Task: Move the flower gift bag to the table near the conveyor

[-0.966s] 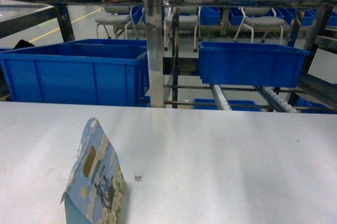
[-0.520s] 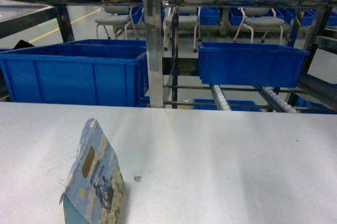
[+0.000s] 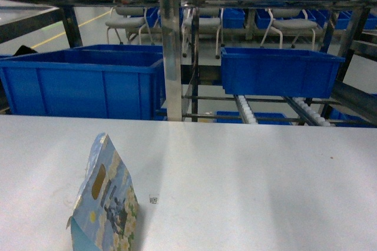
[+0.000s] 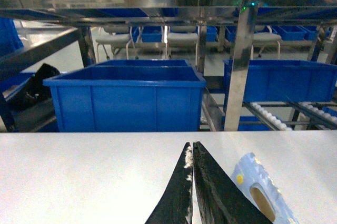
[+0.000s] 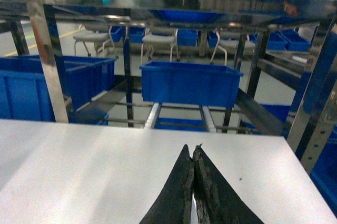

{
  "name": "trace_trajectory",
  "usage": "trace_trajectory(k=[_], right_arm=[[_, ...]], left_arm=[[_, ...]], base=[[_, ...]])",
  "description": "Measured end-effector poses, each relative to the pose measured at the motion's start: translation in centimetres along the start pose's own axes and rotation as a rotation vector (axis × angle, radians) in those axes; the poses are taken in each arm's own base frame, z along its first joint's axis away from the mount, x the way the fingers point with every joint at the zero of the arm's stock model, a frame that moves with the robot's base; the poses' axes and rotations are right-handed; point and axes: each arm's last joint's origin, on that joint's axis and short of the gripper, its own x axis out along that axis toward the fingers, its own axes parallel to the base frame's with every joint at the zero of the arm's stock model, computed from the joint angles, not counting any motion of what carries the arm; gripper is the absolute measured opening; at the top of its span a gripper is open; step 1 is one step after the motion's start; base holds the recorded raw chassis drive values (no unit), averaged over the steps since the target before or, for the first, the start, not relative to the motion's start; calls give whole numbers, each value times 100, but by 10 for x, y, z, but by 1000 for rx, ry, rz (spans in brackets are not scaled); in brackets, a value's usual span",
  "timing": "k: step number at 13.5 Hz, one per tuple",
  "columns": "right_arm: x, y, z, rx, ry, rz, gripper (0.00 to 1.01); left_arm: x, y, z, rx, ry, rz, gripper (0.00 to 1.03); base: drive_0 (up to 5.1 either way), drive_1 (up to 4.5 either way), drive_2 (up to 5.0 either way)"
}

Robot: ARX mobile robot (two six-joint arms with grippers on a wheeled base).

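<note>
The flower gift bag [image 3: 106, 201] stood upright on the table [image 3: 247, 180], on the side of it away from the conveyor [image 3: 247, 109], whose white rollers ran between steel rails beyond the table's far edge and beneath the smaller blue bin [image 3: 280, 71]. Compared with a second earlier, almost nothing had changed: the bag kept the same spot and the same slight lean, a tiny dark speck [image 3: 154, 200] lay just beside it as before, and only the view itself had drifted a little. That suggested the bag had already been set down and let go, so the move looked finished or nearly so. Neither arm appeared in the head view. In the left wrist view the left gripper [image 4: 192, 153] had its black fingers pressed together with nothing between them, and the bag sat close beside it, untouched. The right gripper [image 5: 192, 155] was likewise closed and empty over bare tabletop, well apart from the bag. The large blue bin [image 3: 82, 83] stood behind the table, on the bag's side.
</note>
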Motion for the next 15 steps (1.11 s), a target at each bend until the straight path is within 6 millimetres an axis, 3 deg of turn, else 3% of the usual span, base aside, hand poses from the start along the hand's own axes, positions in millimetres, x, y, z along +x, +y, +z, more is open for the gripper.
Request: trace_trajectory(k=[15], right_arm=[[0,0,-2,0,12,0,2]], left_arm=[[-29,4,-8,-2,1,6,2]], base=[[0,0,0]])
